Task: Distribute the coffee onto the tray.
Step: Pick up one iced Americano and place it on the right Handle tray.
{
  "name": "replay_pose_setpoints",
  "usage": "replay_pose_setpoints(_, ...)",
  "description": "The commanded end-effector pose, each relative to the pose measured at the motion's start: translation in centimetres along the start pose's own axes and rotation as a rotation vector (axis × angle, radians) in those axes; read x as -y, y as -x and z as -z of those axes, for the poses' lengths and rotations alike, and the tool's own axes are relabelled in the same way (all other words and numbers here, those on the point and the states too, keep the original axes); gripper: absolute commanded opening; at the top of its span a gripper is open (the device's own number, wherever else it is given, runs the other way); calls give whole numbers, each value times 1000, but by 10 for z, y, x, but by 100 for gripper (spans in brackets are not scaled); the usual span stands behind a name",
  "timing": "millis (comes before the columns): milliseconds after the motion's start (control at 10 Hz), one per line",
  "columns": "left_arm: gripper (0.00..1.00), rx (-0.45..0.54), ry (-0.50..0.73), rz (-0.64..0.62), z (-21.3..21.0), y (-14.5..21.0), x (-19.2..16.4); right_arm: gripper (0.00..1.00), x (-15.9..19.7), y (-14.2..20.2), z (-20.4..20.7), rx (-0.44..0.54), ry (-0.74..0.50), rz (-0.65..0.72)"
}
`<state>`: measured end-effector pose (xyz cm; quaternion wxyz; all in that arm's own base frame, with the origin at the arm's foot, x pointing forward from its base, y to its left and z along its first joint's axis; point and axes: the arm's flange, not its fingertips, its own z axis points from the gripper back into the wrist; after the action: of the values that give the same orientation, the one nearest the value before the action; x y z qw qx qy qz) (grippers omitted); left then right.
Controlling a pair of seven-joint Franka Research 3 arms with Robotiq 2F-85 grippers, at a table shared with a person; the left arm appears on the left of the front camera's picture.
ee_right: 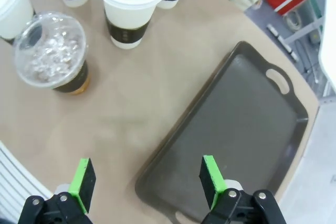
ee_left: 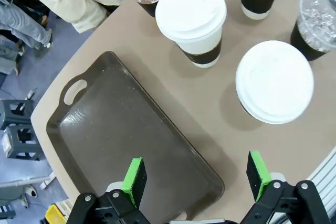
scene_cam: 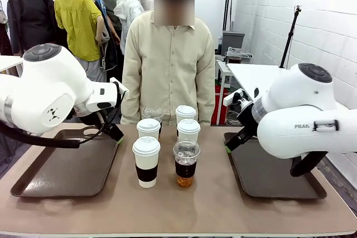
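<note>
Six cups of coffee stand grouped at mid-table. Nearest the front are a white lidded paper cup with a brown sleeve (scene_cam: 146,161) and a clear dome-lidded cup of dark drink (scene_cam: 186,164). Behind them are paper cups (scene_cam: 148,128) (scene_cam: 188,130) (scene_cam: 186,113) and another clear cup (scene_cam: 152,113). A dark tray (scene_cam: 67,165) lies on the left and a second tray (scene_cam: 273,171) on the right. My left gripper (ee_left: 197,177) hovers open over the left tray's inner edge (ee_left: 126,140), near a paper cup (ee_left: 274,80). My right gripper (ee_right: 148,177) hangs open over the right tray's edge (ee_right: 236,129), holding nothing.
A person in a beige shirt (scene_cam: 167,65) stands at the far side behind the cups. Bare tabletop runs along the front edge (scene_cam: 178,215). The left arm's gripper (scene_cam: 114,132) and the right arm's gripper (scene_cam: 237,140) flank the cup group.
</note>
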<state>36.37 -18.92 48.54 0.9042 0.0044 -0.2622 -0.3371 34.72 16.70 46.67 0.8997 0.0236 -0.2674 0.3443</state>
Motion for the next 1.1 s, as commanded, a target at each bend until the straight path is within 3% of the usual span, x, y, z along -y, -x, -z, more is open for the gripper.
replay_pose_setpoints(0, 100, -26, -3, -17, -15, -8, 5, 100, -7, 7, -17, -18, -15, -49)
replay_pose_setpoints(300, 100, -29, 29, 0, -26, -7, 6, 100, -10, 10, -29, 14, -50, -85)
replay_pose_setpoints(500, 100, -21, 152, 93, -41, -2, 0, 100, -10, 20, -39, 75, -81, -155)
replay_pose_setpoints(700, 100, 16, 191, 119, -56, 1, -10, 100, -10, 30, -50, 161, -49, -193)
replay_pose_setpoints(1000, 100, 113, 242, 216, -70, 11, -19, 100, -9, 41, -60, 239, -107, -271)
